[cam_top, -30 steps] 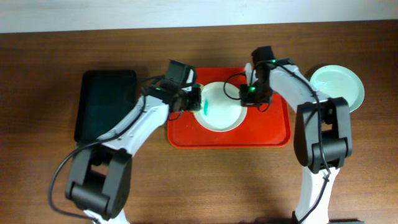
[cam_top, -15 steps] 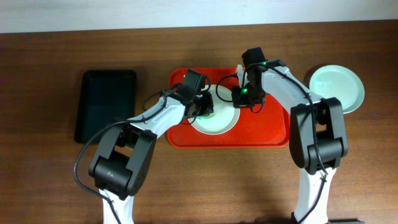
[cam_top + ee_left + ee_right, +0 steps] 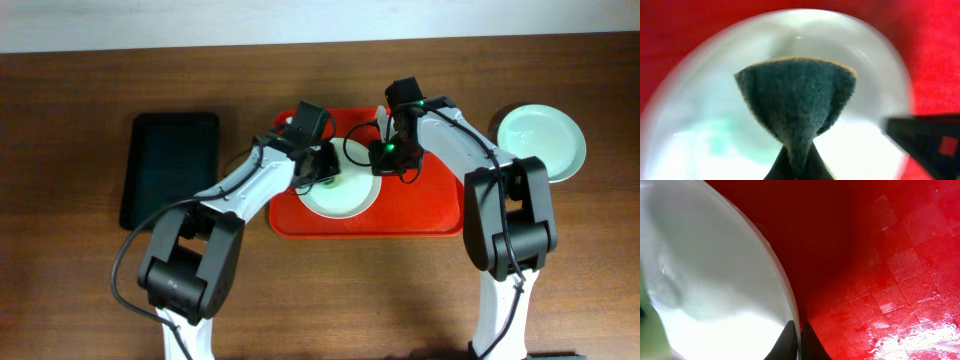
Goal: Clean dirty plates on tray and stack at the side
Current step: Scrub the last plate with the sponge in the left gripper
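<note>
Left pincer (image 3: 798, 166) leftward, fuzzy dark sponge (image 3: 796, 97) on glossy round plate (image 3: 695, 120)

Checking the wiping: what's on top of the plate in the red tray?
A dark green sponge, pinched in the left gripper, is over the plate; a teal smear shows beside it. The right gripper grips the rim. The plate surface under the sponge is hidden.
</note>
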`<state>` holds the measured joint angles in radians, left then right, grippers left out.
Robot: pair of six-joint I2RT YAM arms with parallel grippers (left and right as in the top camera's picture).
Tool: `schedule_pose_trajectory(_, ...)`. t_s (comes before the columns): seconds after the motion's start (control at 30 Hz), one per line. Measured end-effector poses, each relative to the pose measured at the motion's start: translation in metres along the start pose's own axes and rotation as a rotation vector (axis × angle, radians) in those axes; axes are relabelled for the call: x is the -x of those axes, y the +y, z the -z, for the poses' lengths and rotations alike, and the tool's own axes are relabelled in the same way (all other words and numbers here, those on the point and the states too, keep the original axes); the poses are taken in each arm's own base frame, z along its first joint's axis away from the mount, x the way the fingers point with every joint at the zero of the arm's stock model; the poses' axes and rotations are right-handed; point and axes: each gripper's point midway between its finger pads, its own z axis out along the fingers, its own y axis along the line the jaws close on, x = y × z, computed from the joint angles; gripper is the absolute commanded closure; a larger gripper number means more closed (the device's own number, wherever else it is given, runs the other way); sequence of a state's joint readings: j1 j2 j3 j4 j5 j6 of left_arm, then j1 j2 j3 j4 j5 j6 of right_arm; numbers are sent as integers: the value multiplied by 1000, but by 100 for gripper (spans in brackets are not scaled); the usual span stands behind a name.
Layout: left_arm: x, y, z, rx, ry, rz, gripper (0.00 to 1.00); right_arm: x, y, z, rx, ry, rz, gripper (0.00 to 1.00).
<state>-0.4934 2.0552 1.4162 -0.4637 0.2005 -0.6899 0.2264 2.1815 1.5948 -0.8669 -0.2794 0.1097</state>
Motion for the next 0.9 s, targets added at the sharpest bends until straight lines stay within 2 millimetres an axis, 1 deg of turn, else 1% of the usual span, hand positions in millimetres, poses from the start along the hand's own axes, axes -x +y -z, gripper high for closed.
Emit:
schedule_pose_trajectory(0.07, -11, -13, -5, -38, 34, -4, 100, 0, 0, 0, 0, 0, 0, 96)
schedule_pose_trajectory(0.1, -20, -15, -11, -40, 62, -3, 100, 0, 0, 0, 0, 0, 0, 96)
schedule_pose_trajectory(0.13, -32, -10, -19, -14, 101, 3, 100, 0, 0, 0, 0, 0, 0, 96)
schedule_pose_trajectory(0.17, -39, -8, -23, -3, 128, 9, 100, 0, 0, 0, 0, 1, 0, 96)
schedule_pose_trajectory(0.23, -40, 3, -20, 73, 124, 12, 100, -1, 0, 0, 0, 2, 0, 96)
schedule_pose_trajectory(0.37, -24, 45, -3, 344, 1, -24, 100, -1, 0, 0, -1, 3, 0, 96)
schedule_pose_trajectory(0.47, -15, 72, 10, 500, -54, -43, 100, -1, 1, 0, 4, 6, -1, 96)
schedule_pose_trajectory(0.6, -4, 81, 18, 567, -90, -59, 100, -4, 9, -2, 26, 16, 8, 96)
schedule_pose_trajectory(0.63, -2, 82, 19, 571, -93, -58, 100, -4, 10, -2, 29, 17, 9, 96)
schedule_pose_trajectory(0.7, 9, 78, 25, 571, -116, -53, 100, -4, 10, -2, 30, 17, 9, 96)
schedule_pose_trajectory(0.73, 25, 76, 33, 570, -156, -41, 100, -4, 9, -2, 26, 17, 9, 96)
schedule_pose_trajectory(0.83, 48, 82, 48, 557, -201, 7, 100, -4, 8, -2, 23, 18, 8, 96)
schedule_pose_trajectory(0.9, 66, 92, 71, 539, -238, 63, 100, -4, 8, -2, 21, 17, 8, 96)
